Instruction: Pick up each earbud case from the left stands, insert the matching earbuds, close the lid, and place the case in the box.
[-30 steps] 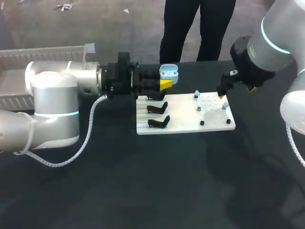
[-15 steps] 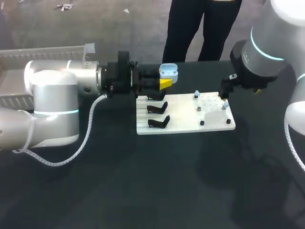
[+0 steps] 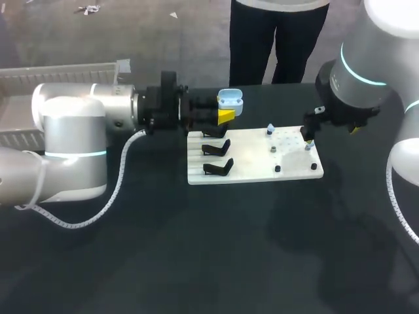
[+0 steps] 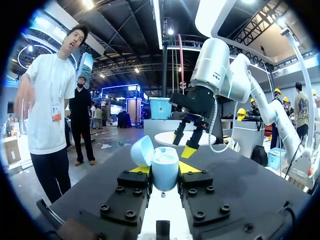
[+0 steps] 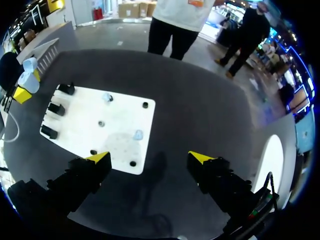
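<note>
Head view, left gripper (image 3: 226, 112): comes in from the worktop's (image 3: 196, 248) left edge and hangs over the far left corner of the board (image 3: 249, 159), clenched on the earbud case (image 3: 232, 104).
Head view, earbud case: light blue, held clear of the worktop between the yellow tips, lid (image 3: 230, 94) swung open.
Head view, board: white, lying near the middle of the worktop's far edge. Three black stands (image 3: 217, 149) line its left edge and small earbuds (image 3: 272, 149) stand on its right half.
Head view, right gripper (image 3: 308, 135): over the board's far right corner, close above one of the earbuds. Contact cannot be told.
Left wrist view, earbud case: upright between both fingers, pressed from two sides, lid tipped back to one side.
Left wrist view, right gripper: ahead of the case, fingers pointing down and parted.
Right wrist view, right gripper: released, yellow tips spread wide above the board's near edge, nothing between them.
Right wrist view, earbud case: off the board's far left corner, in the left gripper.
</note>
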Robot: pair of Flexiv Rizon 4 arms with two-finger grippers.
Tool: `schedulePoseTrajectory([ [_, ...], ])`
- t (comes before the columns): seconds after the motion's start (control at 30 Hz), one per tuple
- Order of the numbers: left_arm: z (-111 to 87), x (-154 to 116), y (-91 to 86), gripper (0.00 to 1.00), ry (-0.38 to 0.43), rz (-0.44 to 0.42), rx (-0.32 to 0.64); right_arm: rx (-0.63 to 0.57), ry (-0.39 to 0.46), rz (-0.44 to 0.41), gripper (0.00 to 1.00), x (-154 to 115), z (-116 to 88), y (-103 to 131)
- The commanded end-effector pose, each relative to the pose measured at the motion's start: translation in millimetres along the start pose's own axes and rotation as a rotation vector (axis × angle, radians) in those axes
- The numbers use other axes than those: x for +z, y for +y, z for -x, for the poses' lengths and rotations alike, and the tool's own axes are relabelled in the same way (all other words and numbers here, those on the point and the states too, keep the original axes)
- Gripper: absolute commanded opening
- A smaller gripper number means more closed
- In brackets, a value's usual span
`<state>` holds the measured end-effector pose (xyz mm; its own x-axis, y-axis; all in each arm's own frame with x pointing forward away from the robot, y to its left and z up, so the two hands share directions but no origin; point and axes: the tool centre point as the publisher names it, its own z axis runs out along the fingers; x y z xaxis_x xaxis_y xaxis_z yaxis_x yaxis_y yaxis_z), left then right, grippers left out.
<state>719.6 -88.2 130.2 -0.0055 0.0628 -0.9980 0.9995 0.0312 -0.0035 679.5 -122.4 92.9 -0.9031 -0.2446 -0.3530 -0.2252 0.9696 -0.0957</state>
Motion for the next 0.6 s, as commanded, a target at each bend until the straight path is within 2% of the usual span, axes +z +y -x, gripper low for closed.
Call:
schedulePoseTrajectory([
  [0.03,0.7,0.0,-0.7,0.00,0.004,-0.001,-0.001,0.000,0.005,-0.005,1.00,-1.8,0.1,1.2],
  [0.23,0.7,0.0,-0.7,0.00,0.004,-0.001,-0.001,-0.001,0.034,-0.020,1.00,4.7,-4.8,0.1],
  [0.47,0.7,0.0,-0.7,0.00,0.004,-0.001,-0.001,-0.010,0.070,-0.048,1.00,16.6,-6.2,8.0],
  [0.6,0.7,0.0,-0.7,0.00,0.004,-0.001,-0.001,-0.028,0.082,-0.036,1.00,24.2,-2.6,16.3],
])
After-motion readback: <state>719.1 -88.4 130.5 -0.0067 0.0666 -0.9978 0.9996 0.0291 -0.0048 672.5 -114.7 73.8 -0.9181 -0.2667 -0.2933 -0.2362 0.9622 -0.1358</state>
